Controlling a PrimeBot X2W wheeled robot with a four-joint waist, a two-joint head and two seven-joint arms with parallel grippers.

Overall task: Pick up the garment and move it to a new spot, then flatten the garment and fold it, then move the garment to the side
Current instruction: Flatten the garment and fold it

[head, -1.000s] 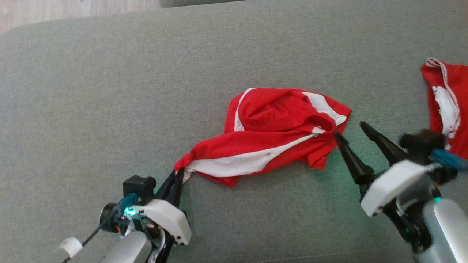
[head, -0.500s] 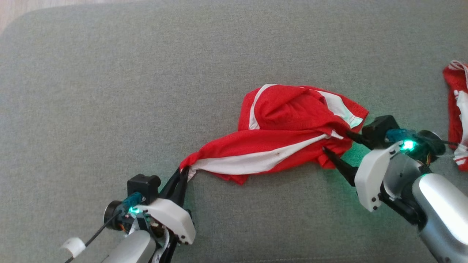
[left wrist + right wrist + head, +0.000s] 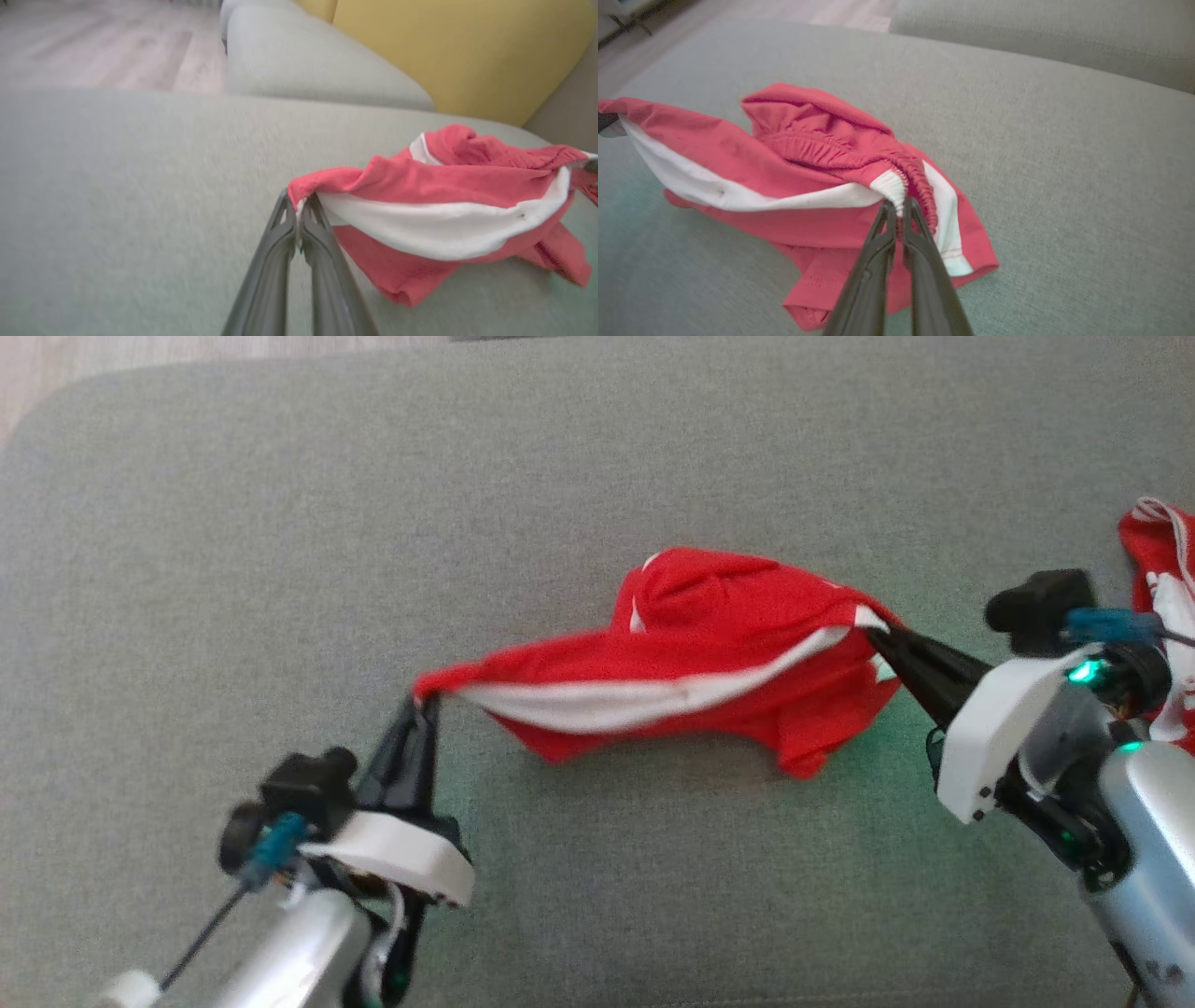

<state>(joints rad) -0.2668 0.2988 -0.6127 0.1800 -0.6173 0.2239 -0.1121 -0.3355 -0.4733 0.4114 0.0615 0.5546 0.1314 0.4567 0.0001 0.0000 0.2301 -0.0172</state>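
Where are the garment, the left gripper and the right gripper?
garment (image 3: 709,635), head view, red cloth above the white stripe.
left gripper (image 3: 425,703), head view, fingertips pinching the garment's left end.
right gripper (image 3: 899,205), right wrist view, fingertips at the elastic waistband.

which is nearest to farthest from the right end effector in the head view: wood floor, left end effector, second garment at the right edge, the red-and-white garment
1. red-and-white garment: pinched in the right end effector
2. second garment: at the right edge
3. left end effector: lower left, gripping the garment's other end
4. wood floor: top-left corner
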